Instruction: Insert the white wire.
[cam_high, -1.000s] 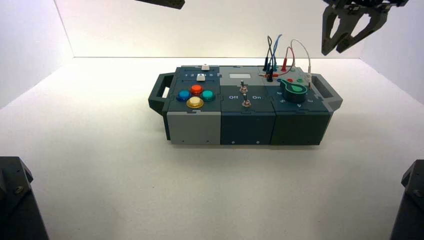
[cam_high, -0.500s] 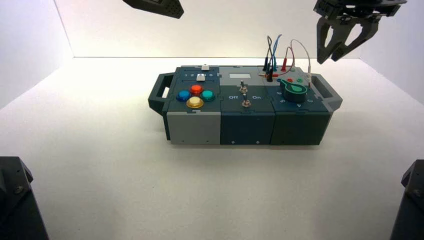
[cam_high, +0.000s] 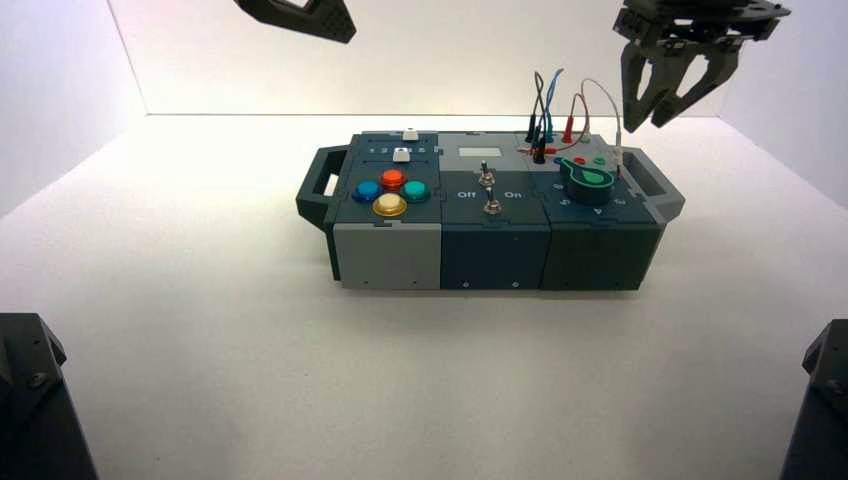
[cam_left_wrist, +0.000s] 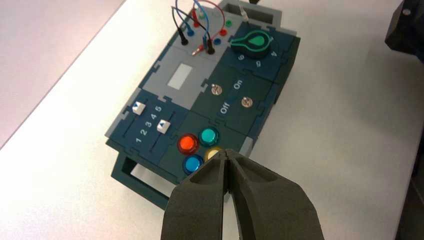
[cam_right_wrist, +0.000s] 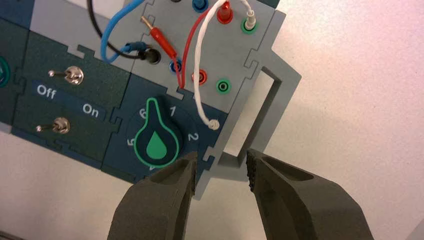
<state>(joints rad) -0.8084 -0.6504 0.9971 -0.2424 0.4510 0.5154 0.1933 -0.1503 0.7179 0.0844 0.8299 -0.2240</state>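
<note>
- Right gripper (cam_high: 668, 100) hangs above the box's (cam_high: 490, 240) right end, fingers spread and holding nothing.
- White wire (cam_right_wrist: 200, 75) sits below it: one plug in a green socket (cam_right_wrist: 248, 23), the free plug (cam_right_wrist: 213, 124) hanging loose by the knob (cam_right_wrist: 157, 140), near the box edge.
- The wire looks light and floppy, the plug slim and likely slippery; pinch the plug body, not the cord.
- Left gripper (cam_left_wrist: 229, 162) idles over the box's button end, fingers pressed together, empty.

"Off" and "On" flank the toggle switches (cam_right_wrist: 67, 100); 1–5 mark the sliders (cam_left_wrist: 150, 116); the green knob (cam_right_wrist: 156, 141) is ringed by 1, 2, 5, 6, perhaps more.
</note>
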